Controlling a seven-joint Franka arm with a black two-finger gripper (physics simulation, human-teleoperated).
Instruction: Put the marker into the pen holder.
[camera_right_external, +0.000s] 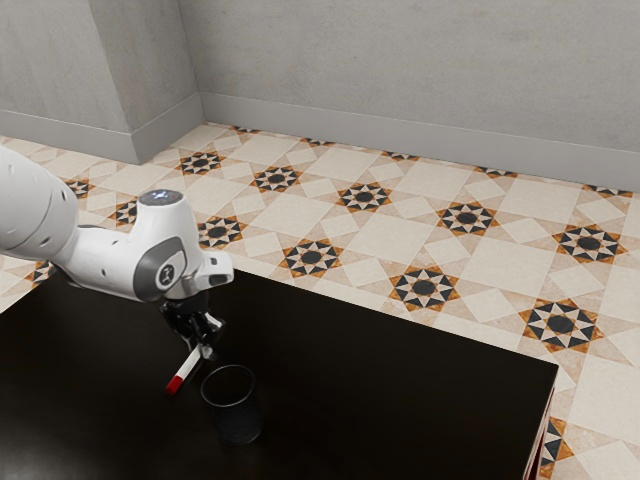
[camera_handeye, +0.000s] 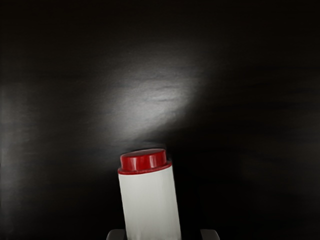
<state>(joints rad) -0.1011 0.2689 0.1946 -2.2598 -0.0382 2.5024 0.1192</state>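
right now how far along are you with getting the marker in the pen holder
Reaching the marker looks done: it slants at my hand, red end away. It's probably in hand, though I can't confirm the grip. Left: bring it over the pen holder, lower it in and release; it's outside the holder now.

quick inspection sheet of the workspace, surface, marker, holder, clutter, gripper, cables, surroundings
surface: dark, glossy table, light reflecting off it
marker: white body with red ends, slanted at the gripper, outside the holder
pen holder: dark, see-through cup, upright on the table, contents too dark to judge
clutter: nothing seen
gripper: black, at the marker, near the holder's rim; grip cannot be told
cables: nothing seen
surroundings: grey walls, pale floor with star-patterned tiles
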